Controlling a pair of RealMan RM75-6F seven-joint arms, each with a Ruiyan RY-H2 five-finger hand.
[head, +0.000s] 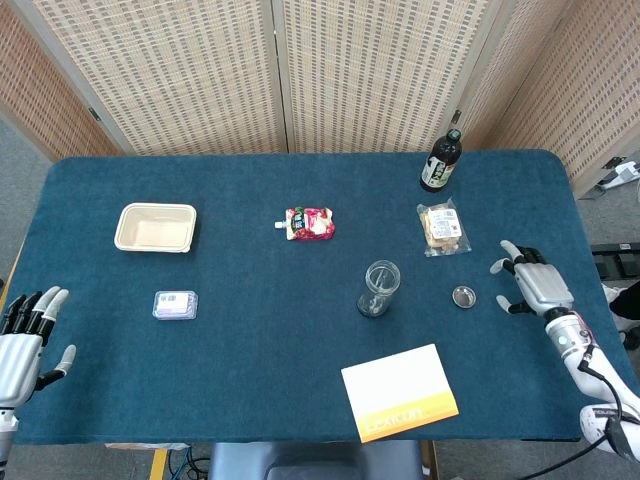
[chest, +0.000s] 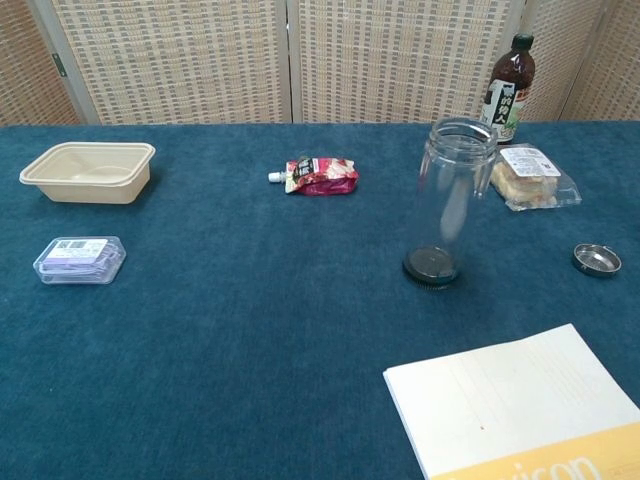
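In the head view my right hand (head: 533, 285) hovers over the table's right side with fingers spread, holding nothing. A small metal lid (head: 463, 296) (chest: 596, 259) lies just left of it, not touched. A clear open jar (head: 379, 288) (chest: 447, 203) stands upright mid-table. At the front left edge my left hand (head: 22, 338) is spread and holds nothing. Neither hand shows in the chest view.
A dark bottle (head: 440, 161) stands at the back right, with a bagged snack (head: 443, 227) in front of it. A red pouch (head: 310, 223), a beige tray (head: 155, 227) and a small clear box (head: 175, 304) lie further left. A white and orange booklet (head: 399, 392) lies at the front edge.
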